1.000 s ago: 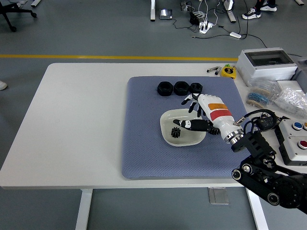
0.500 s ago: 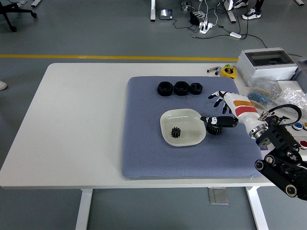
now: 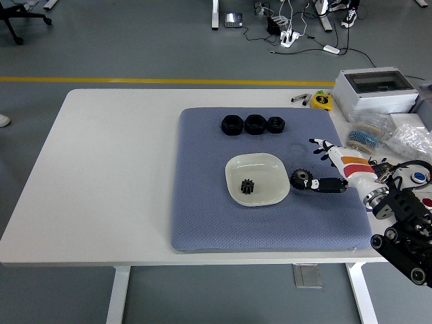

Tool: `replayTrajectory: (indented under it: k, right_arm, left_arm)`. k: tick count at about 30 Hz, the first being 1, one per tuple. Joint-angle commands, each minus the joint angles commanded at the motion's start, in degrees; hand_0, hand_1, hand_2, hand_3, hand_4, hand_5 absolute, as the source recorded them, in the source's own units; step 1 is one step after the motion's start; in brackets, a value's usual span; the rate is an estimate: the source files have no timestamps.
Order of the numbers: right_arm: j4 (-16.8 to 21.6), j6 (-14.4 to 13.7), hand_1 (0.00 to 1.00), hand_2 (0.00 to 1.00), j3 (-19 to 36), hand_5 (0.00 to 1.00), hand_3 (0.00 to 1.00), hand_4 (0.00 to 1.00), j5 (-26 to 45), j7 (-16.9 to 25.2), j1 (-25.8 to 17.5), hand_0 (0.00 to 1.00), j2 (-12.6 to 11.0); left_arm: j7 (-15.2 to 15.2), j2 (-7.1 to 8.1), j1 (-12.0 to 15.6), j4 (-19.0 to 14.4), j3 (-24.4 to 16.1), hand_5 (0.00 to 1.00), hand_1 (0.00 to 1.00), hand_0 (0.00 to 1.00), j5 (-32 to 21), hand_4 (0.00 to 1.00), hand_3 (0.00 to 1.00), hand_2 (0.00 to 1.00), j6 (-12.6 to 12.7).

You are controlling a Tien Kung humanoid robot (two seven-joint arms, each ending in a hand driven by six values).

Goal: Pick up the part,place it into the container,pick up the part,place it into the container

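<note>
A small black gear [image 3: 248,186] lies inside the white dish [image 3: 268,169] at the middle of the blue-grey mat. A second, larger black gear [image 3: 300,178] lies on the mat just right of the dish's rim. My right hand [image 3: 324,166] hovers at the mat's right side, white with an orange and red band, fingers spread and holding nothing. Its thumb points left, and the tip reaches the larger gear; I cannot tell whether it touches. Three black ring-shaped parts [image 3: 254,124] stand in a row at the mat's far edge. The left arm is out of sight.
The blue-grey mat [image 3: 202,202] covers the table's right half. Off its right edge are a grey box [image 3: 375,91], bags of small parts [image 3: 398,138], a button box [image 3: 422,185] and a yellow tape measure [image 3: 322,100]. The white table's left half [image 3: 108,169] is bare.
My right hand has pulled back rightwards, from over the dish to the mat's right side. The small gear stays in the dish, and the larger gear beside the dish is uncovered.
</note>
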Motion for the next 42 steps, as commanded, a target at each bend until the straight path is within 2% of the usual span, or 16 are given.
replayTrajectory:
  k: [9, 22, 29, 30, 35, 36, 41, 42]
  right_arm:
    - [-3.3, -0.6, 0.596, 0.691, -3.8, 0.484, 0.887, 0.998, 1.3, 0.7, 1.5, 0.508, 0.8]
    - [-7.6, -0.8, 0.564, 0.663, -9.3, 0.474, 0.853, 0.998, 4.8, 0.8, 4.6, 0.469, 3.3]
    - [-9.4, 0.1, 0.548, 0.649, -10.6, 0.479, 0.835, 0.998, 5.7, 0.6, 5.2, 0.442, 3.3]
    - [-9.5, 0.1, 0.524, 0.625, -10.6, 0.478, 0.817, 0.993, 5.7, 0.6, 5.3, 0.398, 3.3]
    - [-9.6, 0.4, 0.524, 0.625, -10.6, 0.478, 0.817, 0.993, 5.7, 0.6, 5.4, 0.398, 3.2]
    - [-9.6, 0.4, 0.443, 0.516, -10.6, 0.465, 0.789, 0.951, 5.6, 0.6, 5.4, 0.336, 3.1]
    - [-9.6, 0.9, 0.443, 0.516, -10.6, 0.465, 0.789, 0.951, 5.5, 0.8, 5.3, 0.336, 3.0]
    - [-9.6, 0.9, 0.388, 0.470, -10.6, 0.463, 0.678, 0.916, 5.5, 0.8, 5.3, 0.270, 3.0]
  left_arm:
    - [0.0, -0.09, 0.0, 0.0, -0.1, 0.640, 0.725, 0.698, 0.1, 0.662, 0.635, 0.743, 0.0]
    - [0.1, -0.10, 0.0, -0.1, -0.3, 0.643, 0.726, 0.696, 0.5, 0.660, 0.635, 0.744, -0.2]
    - [0.2, -0.09, 0.0, -0.2, -0.4, 0.643, 0.726, 0.696, 0.6, 0.660, 0.634, 0.744, -0.2]
    - [0.2, -0.09, 0.0, -0.2, -0.4, 0.643, 0.726, 0.696, 0.7, 0.660, 0.634, 0.744, -0.2]
    - [0.3, -0.04, 0.0, -0.2, -0.5, 0.643, 0.726, 0.696, 1.0, 0.660, 0.634, 0.744, -0.3]
    - [0.3, -0.04, 0.0, -0.2, -0.5, 0.643, 0.726, 0.696, 1.1, 0.661, 0.635, 0.744, -0.3]
    - [0.2, -0.04, -0.1, -0.2, -0.5, 0.643, 0.726, 0.696, 1.0, 0.661, 0.635, 0.744, -0.2]
    - [0.2, -0.04, -0.1, -0.2, -0.5, 0.643, 0.727, 0.696, 1.1, 0.661, 0.635, 0.744, -0.2]
